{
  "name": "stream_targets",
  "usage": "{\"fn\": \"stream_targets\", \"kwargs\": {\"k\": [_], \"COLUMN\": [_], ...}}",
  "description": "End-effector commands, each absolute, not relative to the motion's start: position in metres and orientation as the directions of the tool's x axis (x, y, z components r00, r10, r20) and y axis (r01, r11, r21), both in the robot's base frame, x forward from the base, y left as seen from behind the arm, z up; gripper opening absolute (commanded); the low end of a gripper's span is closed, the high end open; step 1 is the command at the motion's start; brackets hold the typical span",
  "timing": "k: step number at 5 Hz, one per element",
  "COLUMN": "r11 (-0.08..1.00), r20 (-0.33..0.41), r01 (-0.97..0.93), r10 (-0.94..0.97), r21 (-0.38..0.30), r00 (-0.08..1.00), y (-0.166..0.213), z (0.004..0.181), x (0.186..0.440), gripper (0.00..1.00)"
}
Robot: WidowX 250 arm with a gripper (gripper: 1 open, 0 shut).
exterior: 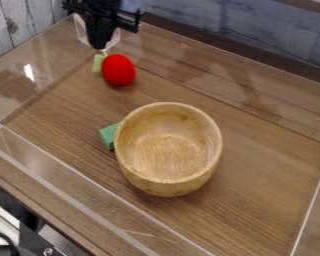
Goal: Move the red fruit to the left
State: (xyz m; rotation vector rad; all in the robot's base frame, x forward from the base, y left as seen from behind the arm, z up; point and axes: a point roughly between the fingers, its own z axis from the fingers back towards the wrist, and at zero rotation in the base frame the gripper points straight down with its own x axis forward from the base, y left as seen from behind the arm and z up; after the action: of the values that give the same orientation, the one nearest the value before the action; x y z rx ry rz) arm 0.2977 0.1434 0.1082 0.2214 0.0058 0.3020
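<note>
The wooden table (256, 110) takes up nearly the whole view, a brown grained top fenced by low clear plastic walls (23, 165) along its edges. The far side meets a pale grey wall, and the glossy surface throws back some glare near the far left corner.

The biggest thing on it is the wooden bowl (171, 148), standing upright a little toward the near edge from the middle of the table, mouth up and with nothing showing inside it. Tucked against its left side, partly hidden under the rim, is a flat green piece (109, 134) lying on the wood (only a small corner of it shows).

At the far left corner the dark gripper (100, 44) hangs pointing nearly straight down, its body cut off by the top of the view. Its fingers look pressed together, with nothing pinched between them.

The red fruit (117, 69) sits on the table just below the gripper tips, toward the far left corner and well apart from the bowl. It is round and bright red, with its light-green leafy end (99, 63) turned toward the left edge. I cannot tell whether the fingertips touch it; they seem to stand just above and behind the leafy end.
</note>
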Motion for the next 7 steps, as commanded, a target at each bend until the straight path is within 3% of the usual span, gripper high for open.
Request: {"fn": "stream_targets", "kwargs": {"k": [1,2,3,4,7], "r11": [0.931,0.937,0.937,0.938,0.919], "r20": [0.097,0.098,0.095,0.093,0.097], "r01": [-0.284,-0.258,-0.268,-0.27,-0.349], "r10": [0.268,0.241,0.253,0.256,0.336], "r21": [0.231,0.234,0.225,0.218,0.183], "r00": [0.959,0.966,0.963,0.962,0.937], "y": [0.159,0.166,0.167,0.165,0.162], "z": [0.129,0.131,0.119,0.107,0.074], "x": [0.312,0.314,0.316,0.318,0.318], "gripper": [1.0,1.0,0.0,1.0,1.0]}}
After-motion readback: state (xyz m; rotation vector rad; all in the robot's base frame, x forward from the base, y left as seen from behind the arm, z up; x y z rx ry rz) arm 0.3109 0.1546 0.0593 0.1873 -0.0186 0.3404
